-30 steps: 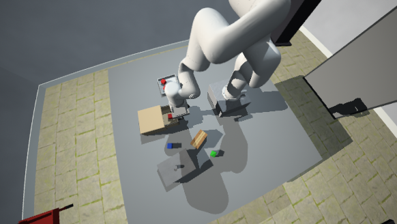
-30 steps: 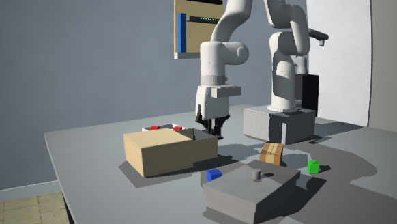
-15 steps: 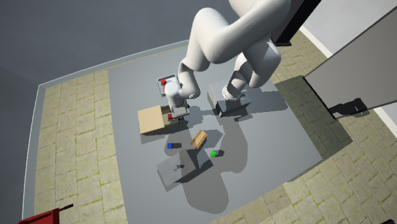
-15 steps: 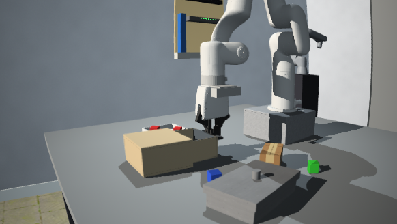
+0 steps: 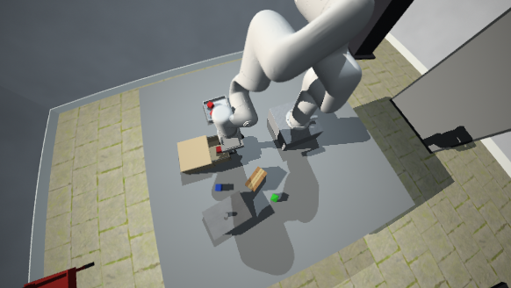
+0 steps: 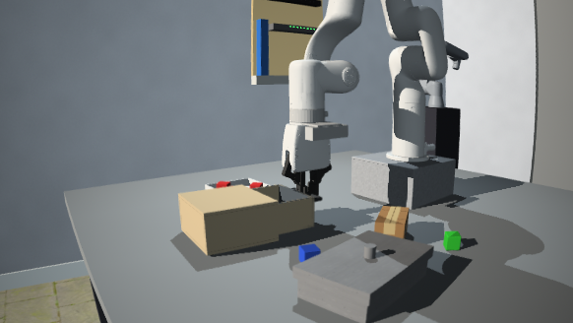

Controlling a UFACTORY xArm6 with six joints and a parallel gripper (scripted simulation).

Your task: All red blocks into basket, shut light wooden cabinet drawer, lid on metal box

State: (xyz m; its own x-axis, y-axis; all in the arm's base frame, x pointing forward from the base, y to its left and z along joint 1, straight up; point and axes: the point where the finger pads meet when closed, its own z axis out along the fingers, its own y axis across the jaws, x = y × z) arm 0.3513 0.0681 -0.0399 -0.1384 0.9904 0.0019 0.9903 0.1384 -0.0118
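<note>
The black-fingered tool [image 6: 306, 188] hangs over the pulled-out drawer [image 6: 295, 196] of the light wooden cabinet [image 6: 231, 217], fingers a little apart and gripping nothing. Just below it, inside the drawer, sits a small red block [image 5: 219, 149], seen only from the top view, so that one is exposed but not yet lifted. Beyond the tool, on the far side of the cabinet, the shallow white-rimmed basket [image 5: 206, 105] already holds two red blocks [image 6: 223, 184]; both look to lie inside its rim, though the arm hides part of it from above.

On the near side, toward the exterior camera, the flat grey metal box [image 6: 361, 278] has its knobbed lid [image 6: 369, 251] on, and I can't see whether it hides anything. The blue block [image 6: 308, 252], green block [image 6: 452, 240] and striped wooden block [image 6: 392, 222] lie loose on the grey worktop [image 6: 128, 256], rightly left alone.

My read: roughly halfway. Still to go: the drawer block, shutting the drawer, and perhaps checking the box.
</note>
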